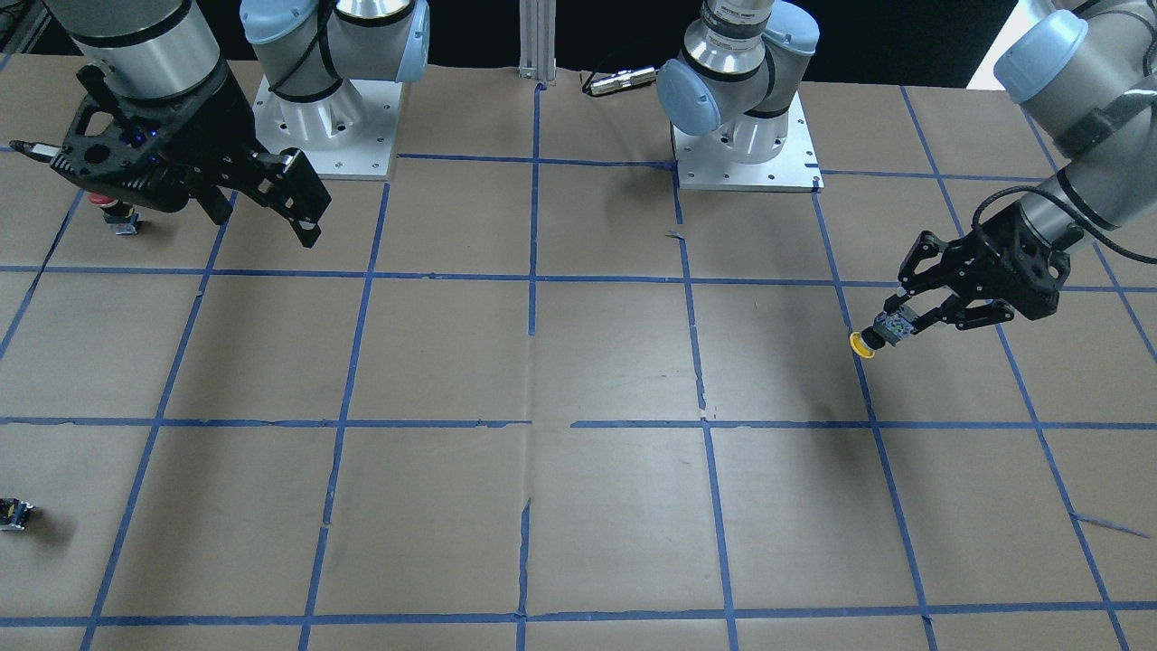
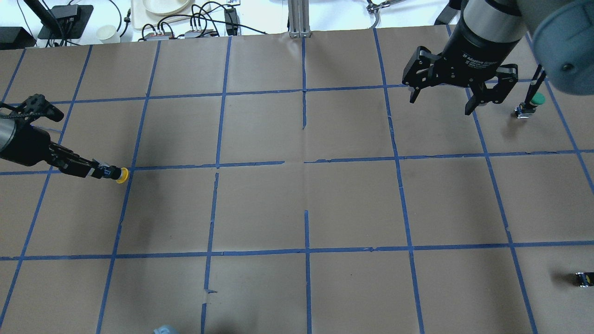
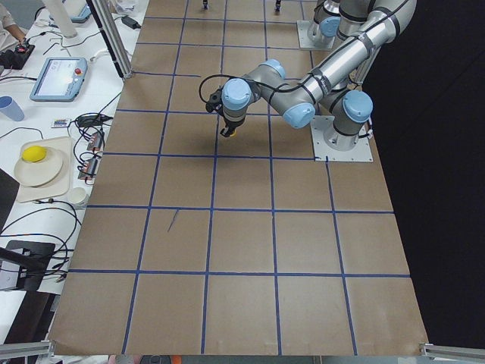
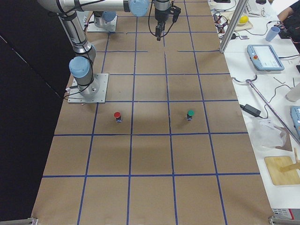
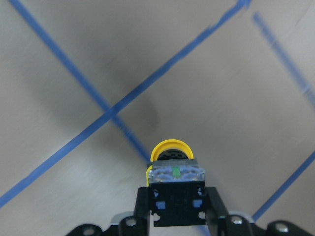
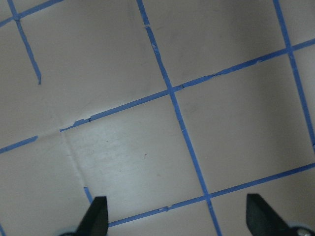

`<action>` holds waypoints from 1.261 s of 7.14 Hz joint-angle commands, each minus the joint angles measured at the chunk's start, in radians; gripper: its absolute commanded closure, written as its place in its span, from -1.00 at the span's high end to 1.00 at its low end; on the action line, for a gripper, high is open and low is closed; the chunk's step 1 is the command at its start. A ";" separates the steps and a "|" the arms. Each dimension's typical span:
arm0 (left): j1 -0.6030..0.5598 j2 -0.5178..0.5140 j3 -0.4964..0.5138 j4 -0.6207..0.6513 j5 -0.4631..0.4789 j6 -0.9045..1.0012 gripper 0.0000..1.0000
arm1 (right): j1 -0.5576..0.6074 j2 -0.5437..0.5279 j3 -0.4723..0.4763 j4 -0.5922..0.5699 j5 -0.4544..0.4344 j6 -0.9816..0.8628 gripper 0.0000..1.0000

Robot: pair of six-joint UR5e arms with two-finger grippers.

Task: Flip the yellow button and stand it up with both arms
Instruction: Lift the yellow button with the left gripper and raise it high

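My left gripper (image 1: pixel 895 327) is shut on the bluish-grey contact block of the yellow button (image 1: pixel 865 344). It holds the button upside down above the table, with the yellow cap pointing away from the fingers. The button also shows at the left in the overhead view (image 2: pixel 121 175) and in the left wrist view (image 5: pixel 170 149), gripped by the left gripper (image 5: pixel 176 206). My right gripper (image 2: pixel 441 105) is open and empty, hanging above the table's far right side, far from the button. In the front view it (image 1: pixel 267 226) is at the upper left, and in the right wrist view (image 6: pixel 178 216) only bare table lies below it.
A green-capped button (image 2: pixel 534 100) stands just right of my right gripper. A red-capped button (image 1: pixel 117 215) stands partly hidden behind that gripper. The red button's black block shows at the overhead view's right edge. Blue tape lines grid the brown table (image 2: pixel 306 204).
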 commanded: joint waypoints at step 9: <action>-0.438 0.146 0.069 -0.315 -0.993 -0.810 -0.51 | -0.040 0.098 0.007 0.110 0.906 0.663 0.99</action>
